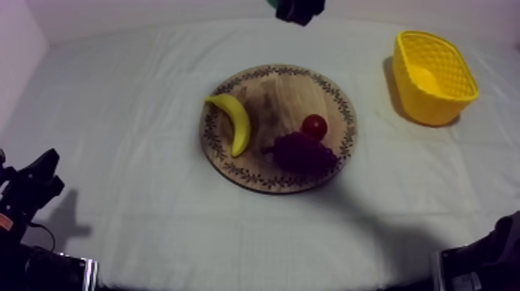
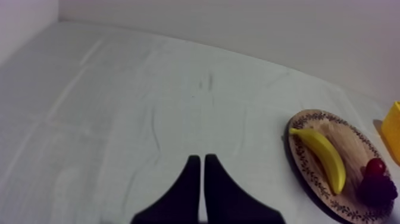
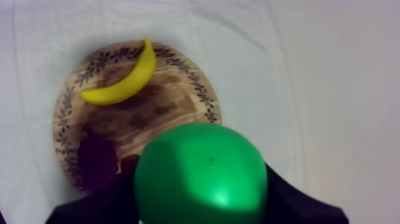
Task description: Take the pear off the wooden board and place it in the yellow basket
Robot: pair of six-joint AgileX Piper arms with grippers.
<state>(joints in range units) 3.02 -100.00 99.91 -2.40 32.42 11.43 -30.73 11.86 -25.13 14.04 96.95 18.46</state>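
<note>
The pear [image 3: 199,173] is off the board [image 1: 286,97], clamped in the right gripper [image 1: 298,9], whose black fingers [image 3: 297,202] press against both its sides. From the right wrist view it hangs in the air above the board's rim, near the grapes [image 1: 303,152] and the small red fruit [image 1: 313,126]. In the top view that gripper sits at the far edge, beyond the board. The banana [image 1: 234,120] lies along the board's left side. The basket [image 1: 422,104] stands upright to the right, near the table's right edge and well apart from the board, with bare cloth [image 1: 139,116] between them. The left gripper [image 2: 199,159] rests low at the left, its fingers together in a narrow wedge holding nothing, well apart from the board.
</note>
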